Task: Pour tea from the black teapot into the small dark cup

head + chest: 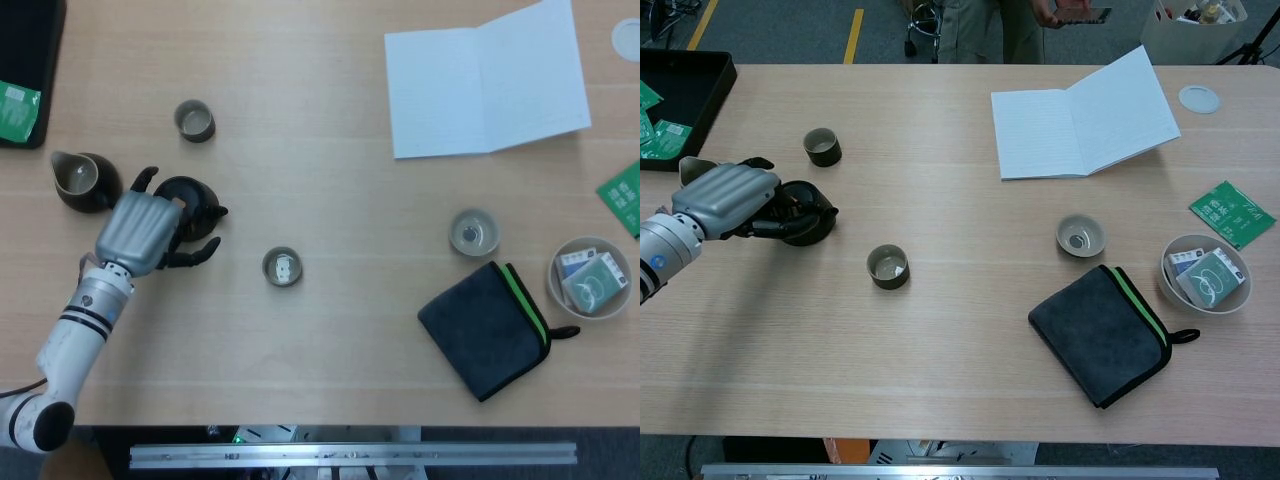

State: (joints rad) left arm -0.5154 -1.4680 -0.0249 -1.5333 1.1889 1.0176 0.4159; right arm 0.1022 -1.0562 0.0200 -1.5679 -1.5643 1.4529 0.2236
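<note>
The black teapot [196,204] [805,211] stands on the table at the left, its spout pointing right. My left hand [140,232] [725,199] lies over its left side and hides the handle. The thumb sticks out above the pot and the fingers [196,254] reach along its near side; no firm grip shows. A small dark cup [194,120] [822,147] stands behind the teapot. A second, olive cup [282,267] [887,267] stands to the right of the hand. My right hand is in neither view.
A dark pitcher [82,181] stands just left of the hand. A black tray [680,110] holds green packets at the far left. An open notebook [487,80], a pale cup [473,232], a folded dark cloth [485,329] and a bowl of packets [592,278] lie on the right.
</note>
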